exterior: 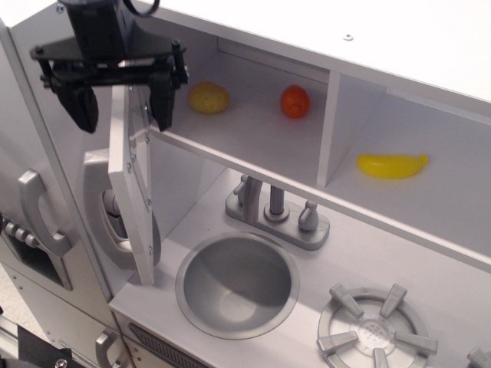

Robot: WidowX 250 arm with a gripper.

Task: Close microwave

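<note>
Single view, no second camera to compare. Camera high, in front of toy kitchen, tilted down and angled left. Close range: kitchen fills frame, edges cropped all round. Sink (238, 285) near centre, burner (376, 330) cut at near right, faucet (278, 215) mid-frame. Open shelf with banana (391, 165) far right. Hand (121, 103) enters from top left, arm above it cropped.

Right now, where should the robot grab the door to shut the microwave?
Take the door by its top free edge, coming down from above. It stands open, edge-on, so its thin panel fits between the fingers. The open gripper straddles that edge there, one finger on each side.
</note>
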